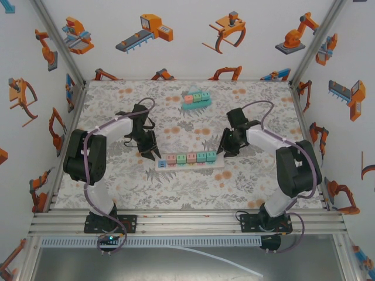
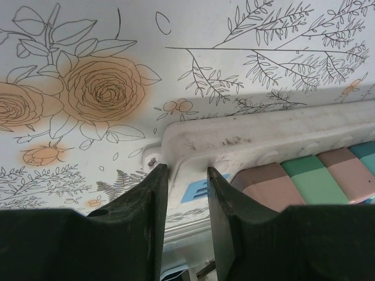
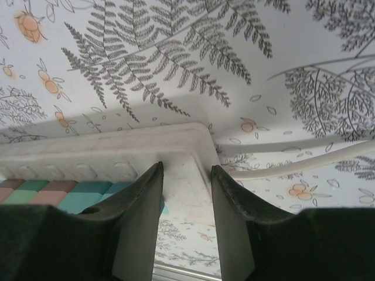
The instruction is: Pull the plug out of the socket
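L gripper (image 2: pixel 187 170) jaws are open astride the left end of the white socket strip (image 1: pixel 190 166). R gripper (image 3: pixel 186 167) jaws sit astride its right end w/ a narrow gap, can't tell if they pinch, and a white cable (image 3: pixel 304 161) leaves that end. The strip lies mid-table (image 1: pixel 176 193) and holds a row of 5 coloured plugs (image 1: pixel 191 157) plus a blue piece at the left end (unclear what); a 2nd, teal strip (image 1: pixel 195 105) sits well apart at the far side, and both arms have elbows out, wrists angled down & inward.

White socket strip (image 1: pixel 193 167) lying flat mid-table, pastel plugs (image 1: pixel 190 158) seated along it in a row
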Action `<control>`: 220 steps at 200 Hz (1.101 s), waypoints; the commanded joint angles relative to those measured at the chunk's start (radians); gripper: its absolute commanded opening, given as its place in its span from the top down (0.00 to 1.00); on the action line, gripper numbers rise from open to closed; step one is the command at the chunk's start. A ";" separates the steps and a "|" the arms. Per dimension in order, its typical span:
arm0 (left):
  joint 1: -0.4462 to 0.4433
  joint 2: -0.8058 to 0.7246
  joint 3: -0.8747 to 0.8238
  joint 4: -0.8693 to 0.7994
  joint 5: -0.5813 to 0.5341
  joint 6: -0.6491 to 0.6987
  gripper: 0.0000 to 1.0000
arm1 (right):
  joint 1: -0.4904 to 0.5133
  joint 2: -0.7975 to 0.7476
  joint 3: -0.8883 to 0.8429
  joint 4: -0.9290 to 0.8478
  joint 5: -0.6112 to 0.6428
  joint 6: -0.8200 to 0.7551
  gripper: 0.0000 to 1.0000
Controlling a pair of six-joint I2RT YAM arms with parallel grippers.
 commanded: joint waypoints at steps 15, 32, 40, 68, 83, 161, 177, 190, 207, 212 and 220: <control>-0.017 -0.041 -0.004 -0.020 0.014 0.015 0.62 | 0.016 -0.075 0.054 -0.064 0.022 0.019 0.57; -0.014 -0.061 0.008 -0.042 -0.002 0.025 0.60 | 0.017 -0.097 0.104 -0.103 0.048 -0.018 0.54; -0.013 -0.076 0.016 -0.055 -0.012 0.031 0.59 | 0.017 -0.110 0.129 -0.121 0.060 -0.037 0.53; -0.010 -0.150 0.043 -0.100 -0.036 0.041 0.55 | 0.017 -0.177 0.182 -0.111 0.072 -0.213 0.47; -0.012 -0.198 0.040 -0.102 -0.036 0.041 0.53 | 0.018 -0.231 0.157 -0.051 0.071 -0.376 0.46; -0.072 -0.224 -0.043 -0.073 -0.089 0.040 0.49 | 0.018 -0.505 -0.198 0.179 -0.427 -1.456 0.44; -0.087 -0.211 -0.053 -0.064 -0.100 0.044 0.48 | 0.019 -0.478 -0.195 0.126 -0.493 -1.529 0.43; -0.096 -0.199 -0.063 -0.053 -0.115 0.058 0.47 | 0.019 -0.466 -0.207 0.146 -0.523 -1.543 0.42; -0.101 -0.183 -0.072 -0.044 -0.126 0.077 0.45 | 0.020 -0.445 -0.212 0.165 -0.540 -1.567 0.40; -0.102 -0.178 -0.077 -0.040 -0.128 0.080 0.45 | 0.020 -0.435 -0.210 0.164 -0.541 -1.578 0.40; -0.103 -0.170 -0.081 -0.034 -0.129 0.087 0.44 | 0.020 -0.418 -0.205 0.158 -0.549 -1.598 0.39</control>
